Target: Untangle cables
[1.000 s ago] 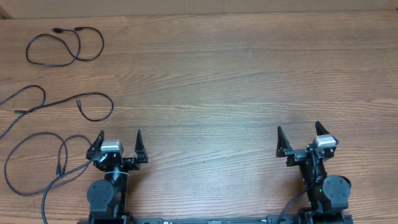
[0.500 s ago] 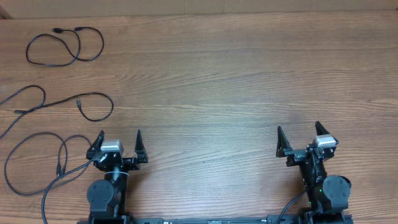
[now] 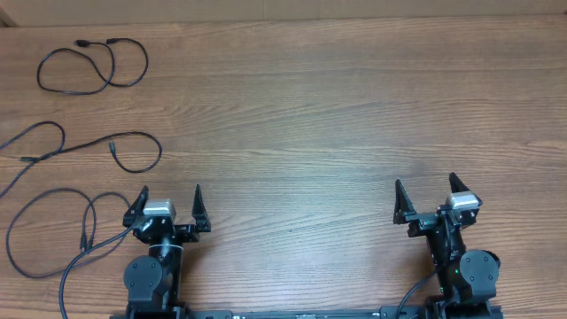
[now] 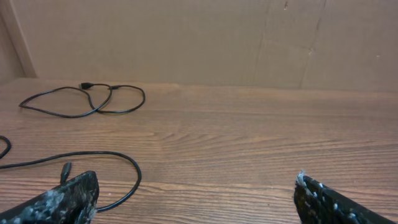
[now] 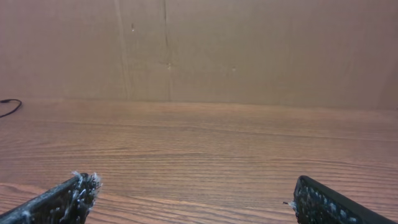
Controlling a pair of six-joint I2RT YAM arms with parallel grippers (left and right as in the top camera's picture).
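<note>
Three black cables lie apart on the left of the wooden table. One looped cable (image 3: 93, 66) lies at the far left corner and shows in the left wrist view (image 4: 87, 102). A second cable (image 3: 89, 146) lies below it, its loop in the left wrist view (image 4: 124, 171). A third cable (image 3: 53, 230) curls at the near left beside the left arm. My left gripper (image 3: 170, 197) is open and empty, right of the cables. My right gripper (image 3: 425, 188) is open and empty at the near right, over bare wood (image 5: 199, 162).
A brown cardboard wall (image 4: 199, 37) stands along the table's far edge. The table's wood surface (image 3: 337, 115) stretches across the middle and right.
</note>
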